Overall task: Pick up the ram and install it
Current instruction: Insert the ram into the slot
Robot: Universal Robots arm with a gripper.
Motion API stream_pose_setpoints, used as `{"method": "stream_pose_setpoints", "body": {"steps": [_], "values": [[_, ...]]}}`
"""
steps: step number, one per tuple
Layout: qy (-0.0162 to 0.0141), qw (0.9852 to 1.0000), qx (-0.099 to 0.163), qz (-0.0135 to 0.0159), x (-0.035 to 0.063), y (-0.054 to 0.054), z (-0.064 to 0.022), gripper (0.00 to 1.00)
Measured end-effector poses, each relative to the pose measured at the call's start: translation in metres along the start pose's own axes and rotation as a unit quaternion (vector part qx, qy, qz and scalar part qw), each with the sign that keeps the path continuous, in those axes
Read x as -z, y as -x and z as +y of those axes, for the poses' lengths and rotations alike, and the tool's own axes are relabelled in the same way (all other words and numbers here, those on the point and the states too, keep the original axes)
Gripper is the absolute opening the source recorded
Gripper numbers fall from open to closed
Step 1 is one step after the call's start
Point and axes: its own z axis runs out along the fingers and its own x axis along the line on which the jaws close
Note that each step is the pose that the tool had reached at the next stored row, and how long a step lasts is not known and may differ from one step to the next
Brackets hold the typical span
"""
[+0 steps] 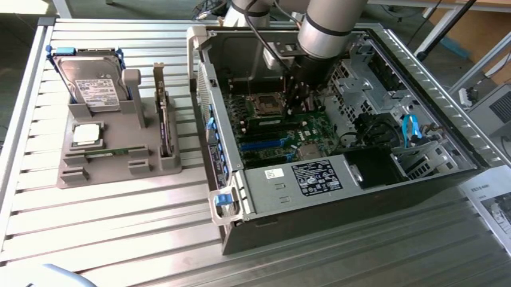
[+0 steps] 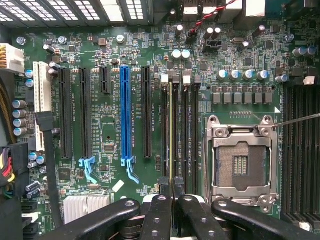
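The gripper is pinched together on the ram — held edge-on among the memory slots just beside the CPU socket. Seating seems incomplete; if pressed while tilted, one end may be left unlatched.

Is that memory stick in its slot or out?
Cannot tell: the ram shows edge-on along the memory slots, the gripper shut on its end.
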Motion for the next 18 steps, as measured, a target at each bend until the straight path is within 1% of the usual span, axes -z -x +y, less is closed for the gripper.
{"method": "stream_pose_setpoints", "body": {"steps": [18], "values": [[0.0000,1.0000,0.000,-0.0001,-0.0004,-0.0026,0.0009,0.12]]}}
